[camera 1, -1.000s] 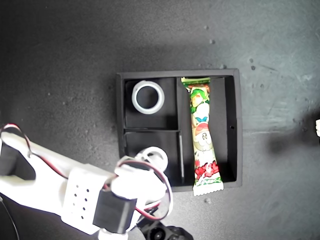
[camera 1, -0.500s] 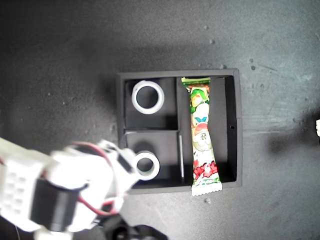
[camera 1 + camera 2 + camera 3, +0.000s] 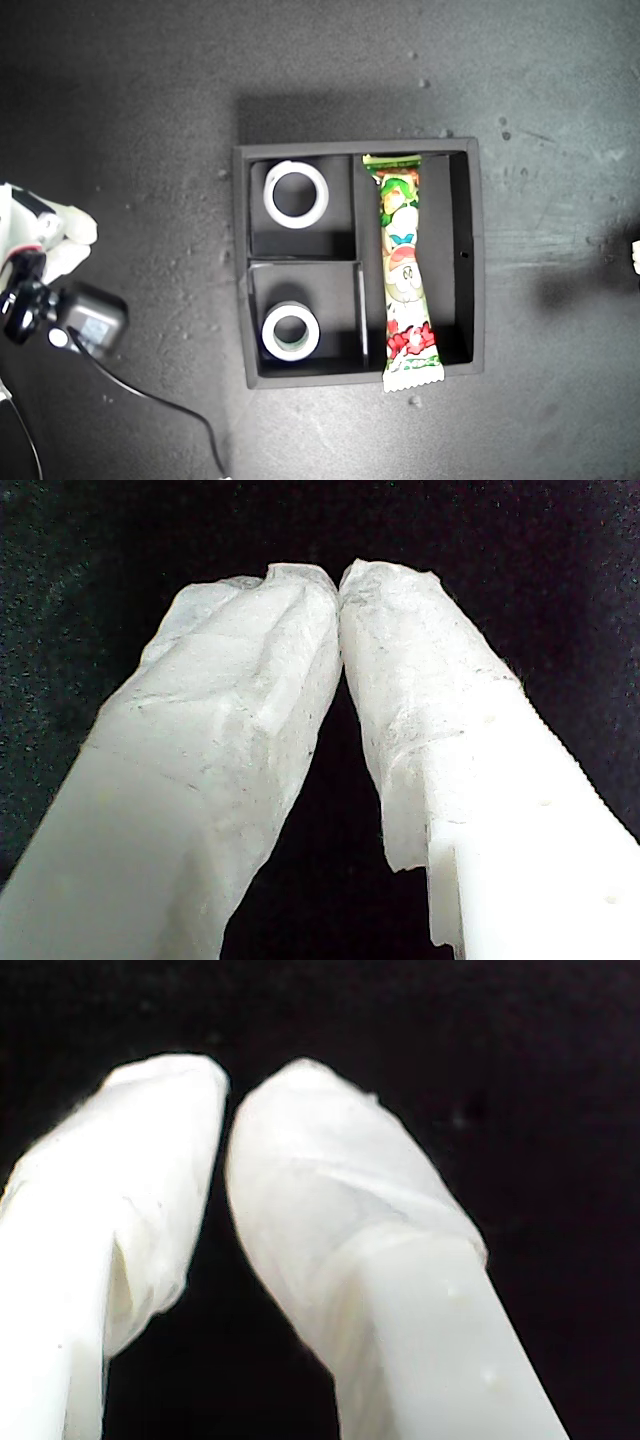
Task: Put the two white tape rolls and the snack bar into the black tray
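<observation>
The square matte black tray (image 3: 475, 260) sits on a dark, speckled surface (image 3: 120, 120). The wider white tape roll (image 3: 296, 194), a smooth ring, lies in one small square compartment; the smaller tape roll (image 3: 290, 332), greenish-grey inside, lies in the other. The glossy crimped snack bar (image 3: 404, 270) fills the long compartment. My first hand (image 3: 338, 580) and my second hand (image 3: 228, 1090) each show tape-wrapped white tips pressed together, holding nothing.

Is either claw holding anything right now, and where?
Nothing is held: my first claw and my second claw are both shut on nothing.
</observation>
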Controlling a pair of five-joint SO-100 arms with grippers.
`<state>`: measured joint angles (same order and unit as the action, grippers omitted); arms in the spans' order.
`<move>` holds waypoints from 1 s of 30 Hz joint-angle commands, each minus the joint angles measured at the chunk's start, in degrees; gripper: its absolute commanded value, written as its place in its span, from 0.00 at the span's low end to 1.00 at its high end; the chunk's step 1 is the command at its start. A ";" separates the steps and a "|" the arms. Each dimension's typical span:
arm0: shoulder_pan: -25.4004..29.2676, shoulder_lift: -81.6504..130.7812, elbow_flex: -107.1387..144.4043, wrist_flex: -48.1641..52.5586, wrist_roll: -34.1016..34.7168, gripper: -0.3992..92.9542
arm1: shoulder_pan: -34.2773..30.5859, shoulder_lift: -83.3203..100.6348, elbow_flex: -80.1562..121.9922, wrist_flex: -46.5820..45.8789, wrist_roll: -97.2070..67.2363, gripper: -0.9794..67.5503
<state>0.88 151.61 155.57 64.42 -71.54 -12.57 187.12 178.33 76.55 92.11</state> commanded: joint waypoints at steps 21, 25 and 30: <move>1.23 42.45 24.26 15.47 -8.17 0.01 | 12.48 4.83 0.70 0.26 -5.80 0.02; 0.97 42.45 24.26 15.47 -7.73 0.01 | 15.38 4.83 0.70 0.26 -5.80 0.02; 0.97 42.45 24.26 15.47 -4.39 0.01 | 14.77 4.83 0.70 0.26 -5.80 0.02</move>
<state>2.46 191.07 176.48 77.70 -76.90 1.67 191.69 178.33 76.90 92.11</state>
